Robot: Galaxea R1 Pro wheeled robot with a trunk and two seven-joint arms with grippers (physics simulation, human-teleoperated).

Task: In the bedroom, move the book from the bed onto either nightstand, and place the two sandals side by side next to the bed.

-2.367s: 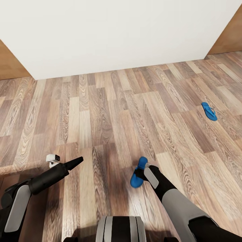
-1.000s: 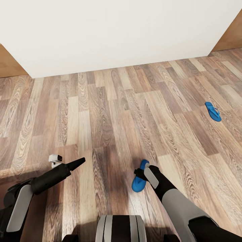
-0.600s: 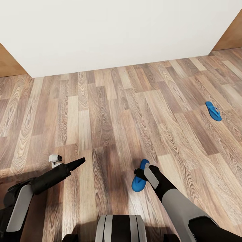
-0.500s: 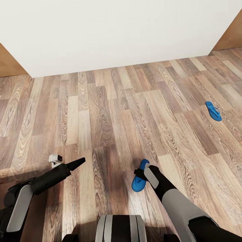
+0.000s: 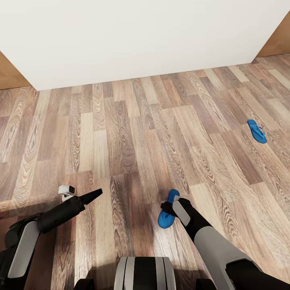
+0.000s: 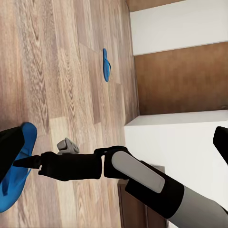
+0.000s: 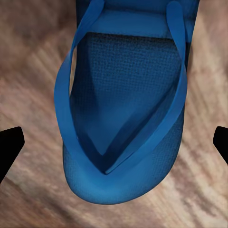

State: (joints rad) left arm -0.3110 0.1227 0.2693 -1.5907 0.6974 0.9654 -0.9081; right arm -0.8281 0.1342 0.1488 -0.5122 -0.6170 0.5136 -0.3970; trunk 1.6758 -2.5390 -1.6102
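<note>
One blue sandal lies on the wood floor right under my right gripper. In the right wrist view this sandal is seen strap side up, and the right gripper is open with its black fingertips wide on either side, clear of it. The other sandal lies apart on the floor to the far right; the left wrist view also catches it. My left gripper hovers open and empty over the floor on the left. Bed and book are out of view; a nightstand is partly in view.
A white wall runs across ahead, with brown wood panels at its left and right ends. Wood-plank floor stretches between me and the wall. My own base is at the bottom edge.
The whole picture has shifted slightly, so the camera moved; the far sandal sits a little further right in the frame. Both arms keep the same pose.
</note>
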